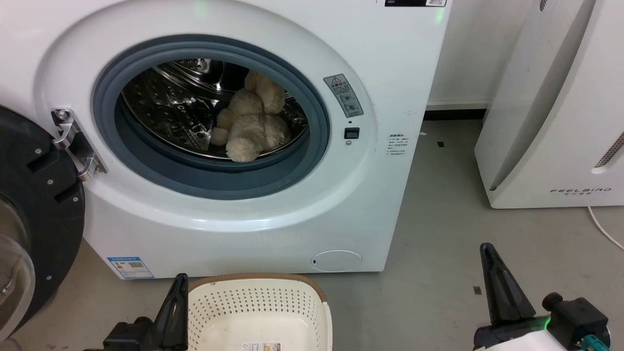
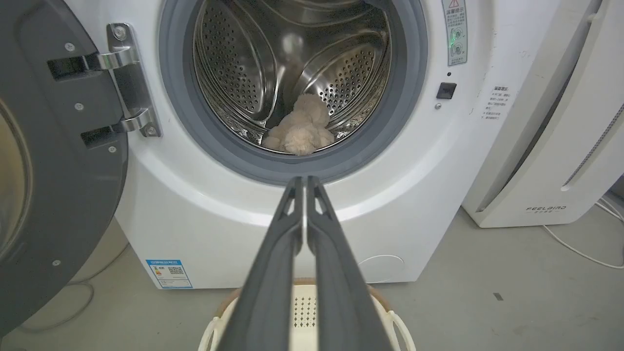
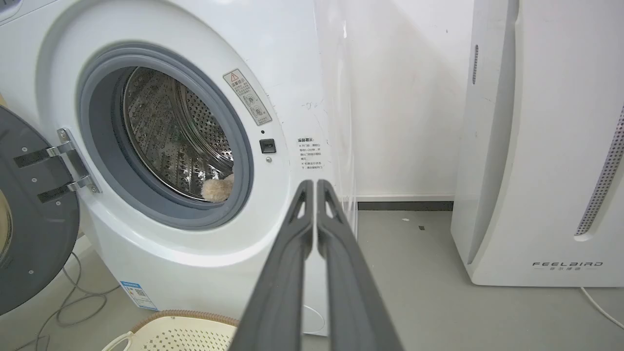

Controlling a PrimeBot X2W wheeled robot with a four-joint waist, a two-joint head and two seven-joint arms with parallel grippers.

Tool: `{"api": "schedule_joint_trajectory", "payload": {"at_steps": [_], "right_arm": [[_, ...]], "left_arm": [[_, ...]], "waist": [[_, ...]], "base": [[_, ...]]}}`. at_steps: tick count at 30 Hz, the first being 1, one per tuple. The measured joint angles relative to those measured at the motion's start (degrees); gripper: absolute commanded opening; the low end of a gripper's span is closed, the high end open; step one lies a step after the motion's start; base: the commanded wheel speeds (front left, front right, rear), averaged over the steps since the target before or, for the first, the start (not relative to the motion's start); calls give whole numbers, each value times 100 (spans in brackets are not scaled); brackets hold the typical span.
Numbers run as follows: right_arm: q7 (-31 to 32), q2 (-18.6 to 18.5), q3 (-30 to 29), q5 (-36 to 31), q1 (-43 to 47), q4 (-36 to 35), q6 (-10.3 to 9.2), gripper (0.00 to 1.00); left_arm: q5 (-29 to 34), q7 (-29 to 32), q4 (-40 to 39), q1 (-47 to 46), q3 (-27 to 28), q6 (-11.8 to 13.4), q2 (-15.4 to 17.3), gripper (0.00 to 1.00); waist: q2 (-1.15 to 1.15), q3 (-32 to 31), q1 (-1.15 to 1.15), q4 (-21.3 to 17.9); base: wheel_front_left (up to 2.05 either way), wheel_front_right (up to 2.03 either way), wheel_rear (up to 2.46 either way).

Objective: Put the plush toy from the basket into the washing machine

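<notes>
The fluffy beige plush toy [image 1: 251,124] lies inside the steel drum of the white washing machine [image 1: 370,58], near the front lip of the grey gasket; the plush toy [image 2: 302,127] and a bit of the plush toy [image 3: 218,188] also show from the wrists. The dark round door [image 1: 34,219] hangs open at the left. The cream basket [image 1: 258,312] sits on the floor before the washer, nothing but its label inside. My left gripper [image 2: 305,181] is shut and holds nothing, above the basket's left side. My right gripper [image 3: 314,184] is shut too, well right of the basket.
The white slanted FEELBIRD appliance [image 1: 560,112] stands to the right against the wall, a white cable [image 1: 604,229] trailing from it. Grey floor [image 1: 438,234] lies between it and the washer. Cables [image 3: 73,307] lie on the floor under the open door.
</notes>
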Motion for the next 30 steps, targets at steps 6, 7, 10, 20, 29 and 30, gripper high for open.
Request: {"api": "schedule_joint_trajectory", "payload": {"at_steps": [6,7,10,20,29,30], "right_arm": [[58,0,-7,-5,-4,1,0,0],[62,0,-9,-22,-4,0,0,0],[110,0,-15,-49,-5,0,0,0],[215,0,-37,-135,-8,0,0,0],[314,0,-65,-194,-12,-1,0,0],[348,0,-68,-207,-13,-2,0,0]], "left_arm": [[42,59,-2,-3,22,-3,-23,0],[46,76,-3,-4,26,-4,-31,0],[89,108,-4,-7,51,-30,-52,0],[241,211,-27,-32,144,-80,-152,0],[344,313,-49,-63,202,-112,-210,0],[359,339,-53,-66,211,-124,-219,0]], "waist": [[0,-5,0,7],[0,-5,0,9],[0,-7,0,12],[0,-14,0,25],[0,-20,0,37],[0,-21,0,38]], "base": [[0,0,0],[0,0,0],[0,0,0],[0,0,0],[0,0,0],[0,0,0]]}}
